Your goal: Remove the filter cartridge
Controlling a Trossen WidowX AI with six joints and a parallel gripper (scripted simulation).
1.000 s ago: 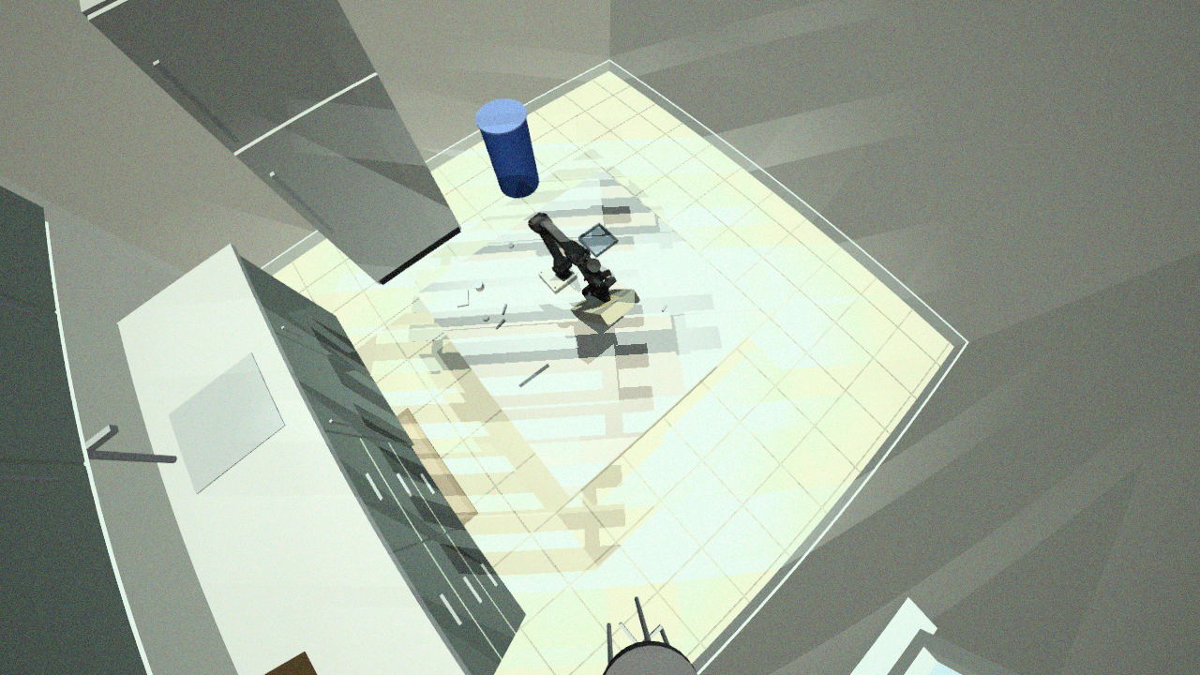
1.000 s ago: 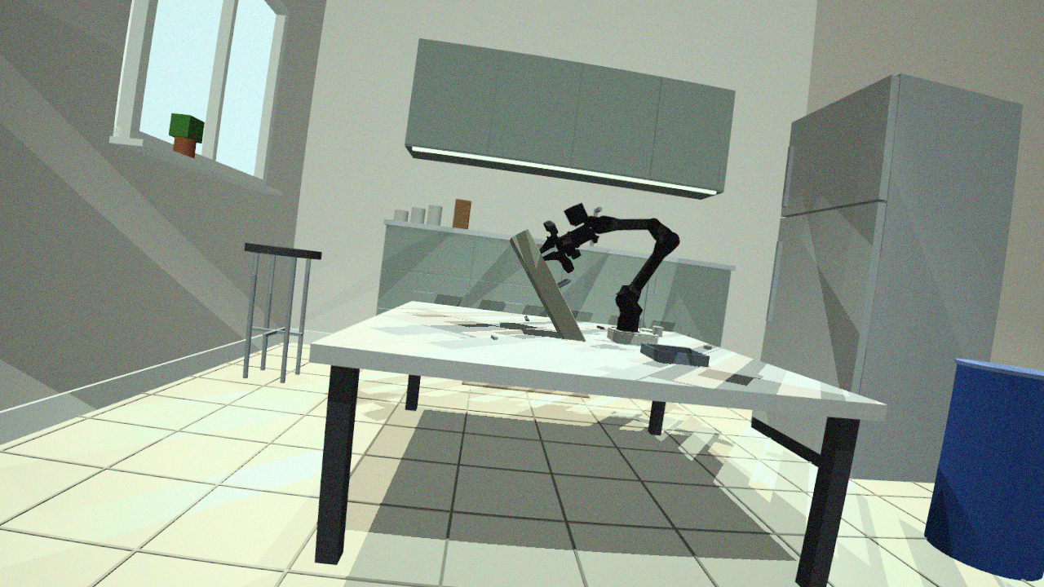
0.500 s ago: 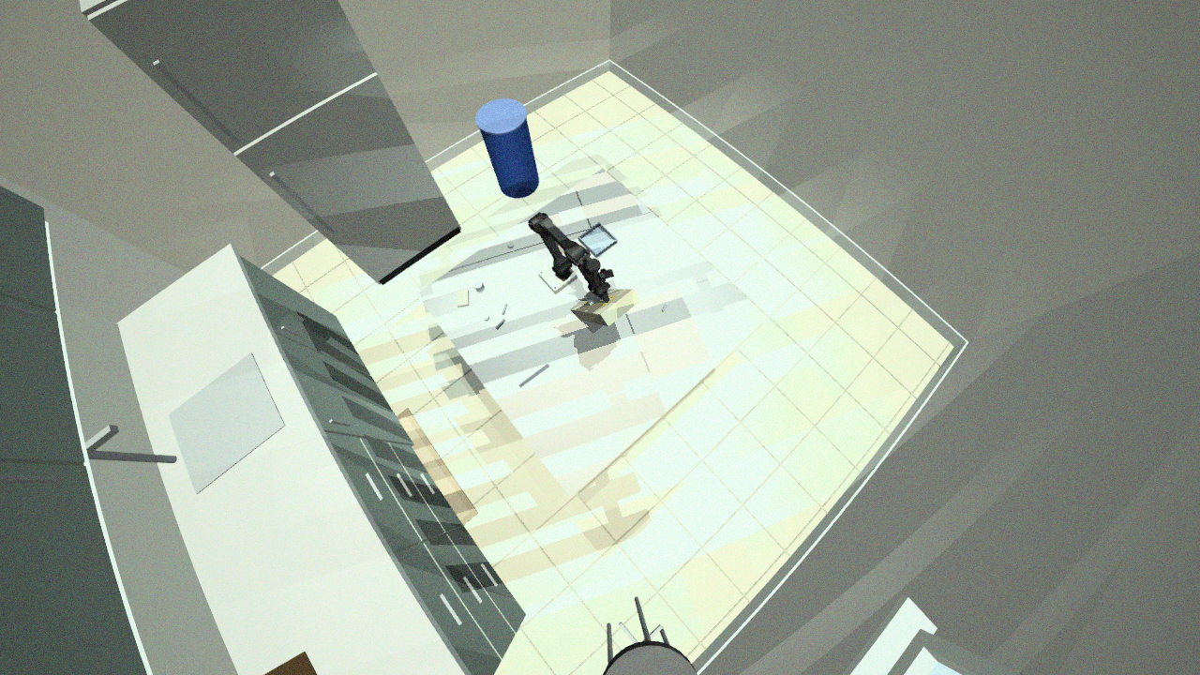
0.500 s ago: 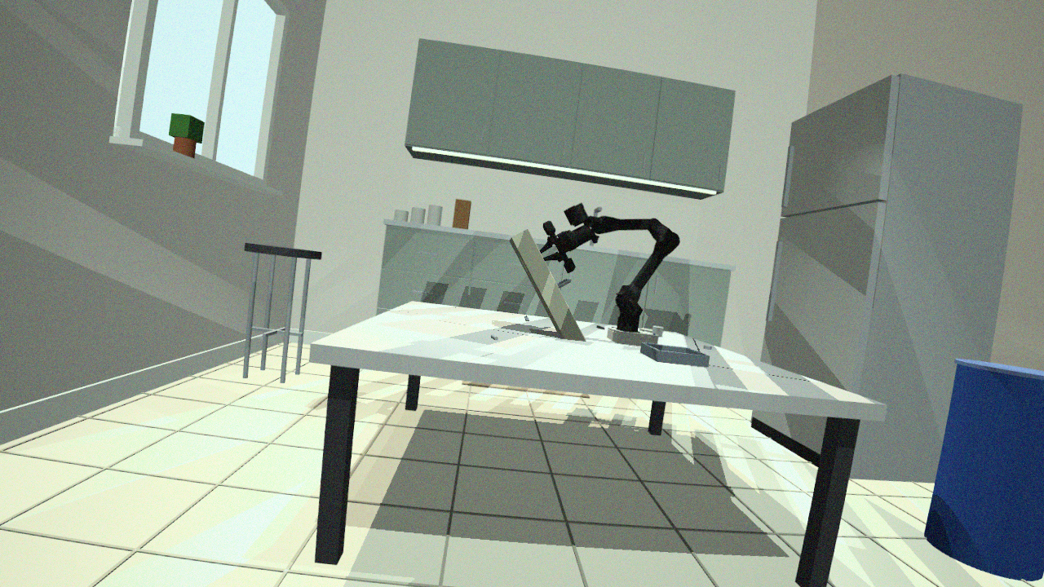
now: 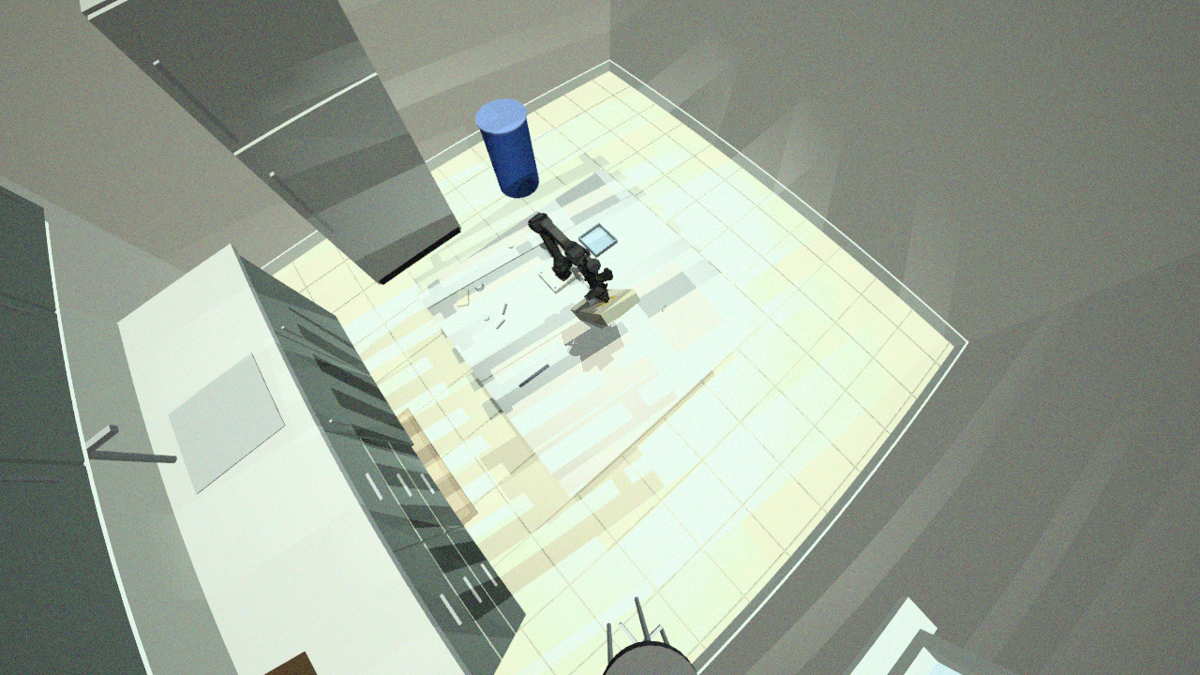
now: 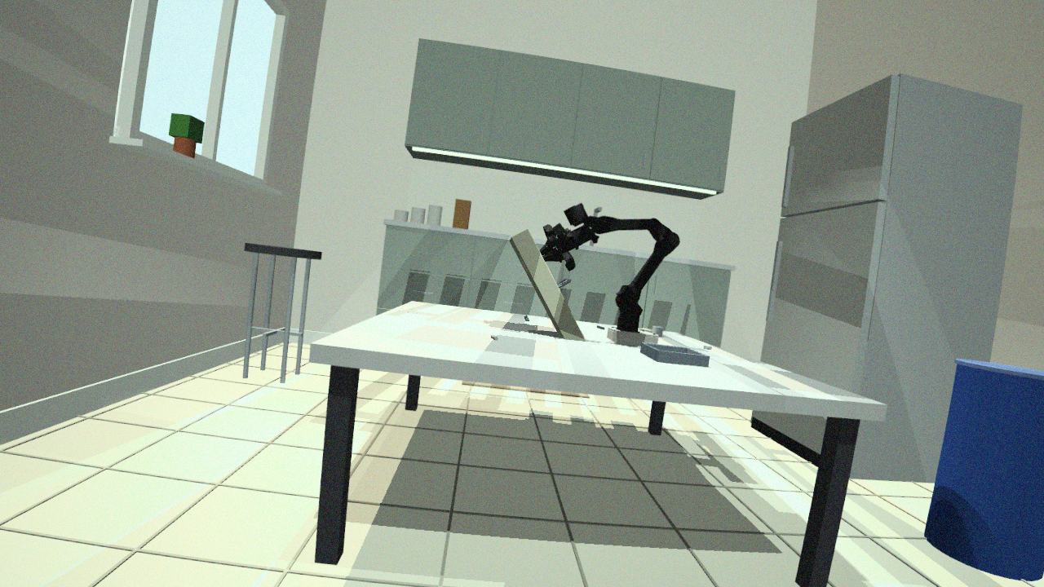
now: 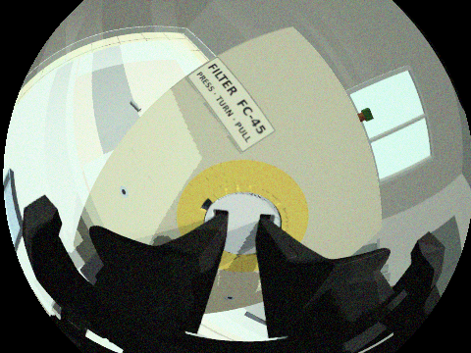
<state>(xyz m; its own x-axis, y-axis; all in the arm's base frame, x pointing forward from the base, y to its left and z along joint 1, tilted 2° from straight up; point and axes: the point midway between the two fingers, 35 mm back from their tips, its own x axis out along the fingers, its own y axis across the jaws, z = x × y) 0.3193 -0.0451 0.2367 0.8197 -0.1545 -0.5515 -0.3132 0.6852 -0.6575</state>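
The round filter cartridge (image 7: 241,202) shows a pale grey face inside a yellow ring (image 7: 188,206) on the beige service panel (image 5: 622,307) (image 6: 537,275) (image 7: 304,98), which leans on the table. My gripper (image 5: 606,297) (image 6: 544,254) (image 7: 242,220) is shut on the cartridge, with its two fingertips in the face's slots, which they hide. A small dark mark (image 7: 207,203) shows at the cartridge's upper left edge in the wrist view. The cartridge still sits in the panel; its exact depth is hard to tell. The grey-blue tray (image 5: 589,248) (image 6: 674,357) stands beside the arm's base.
A printed label (image 7: 231,105) is on the panel above the ring in the wrist view. The white table (image 6: 438,351) bears several small loose things and a dark bar (image 5: 533,375). A blue bin (image 5: 508,155) (image 6: 985,467) and a fridge (image 6: 948,277) stand off the table.
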